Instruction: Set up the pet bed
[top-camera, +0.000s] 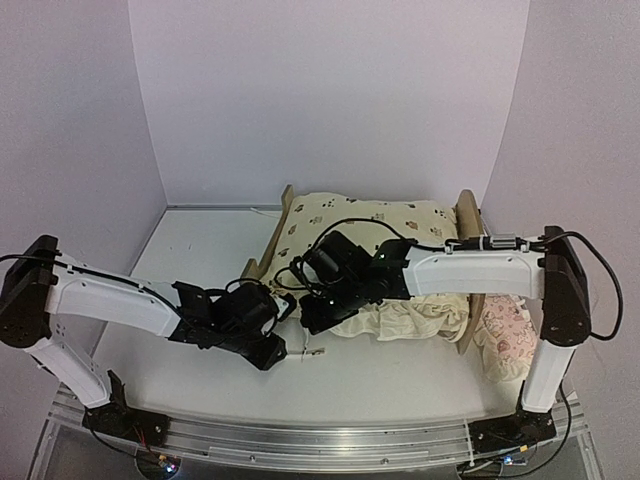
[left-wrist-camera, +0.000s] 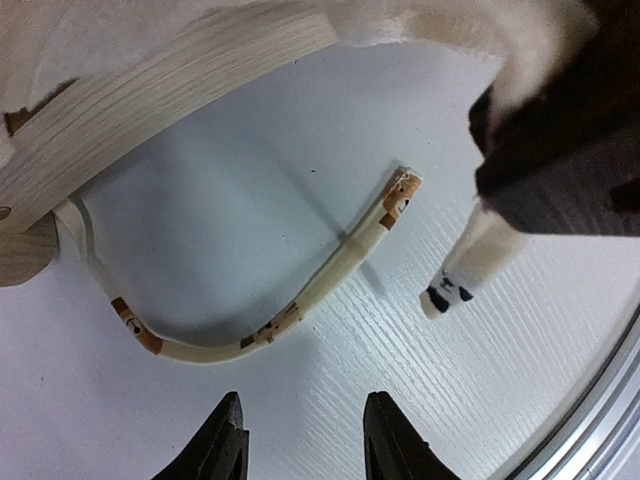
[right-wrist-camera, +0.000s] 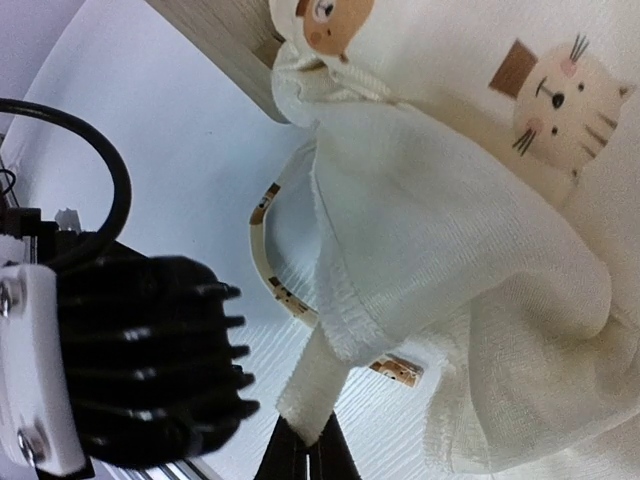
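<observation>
Plain pale lilac back wall (top-camera: 330, 90) seen across upper half of top view; matching side walls (top-camera: 70, 120) angled in at left and right edges. White wood-grain tabletop (top-camera: 200, 240) spread across lower centre. Silver aluminium rail (top-camera: 330, 445) fixed along bottom edge. Soft, even light; faint shadows cast on tabletop.

Bare table (top-camera: 195, 255) left — pet bed (top-camera: 286, 212) (tie (left-wrist-camera: 345, 255)) ahead
</observation>
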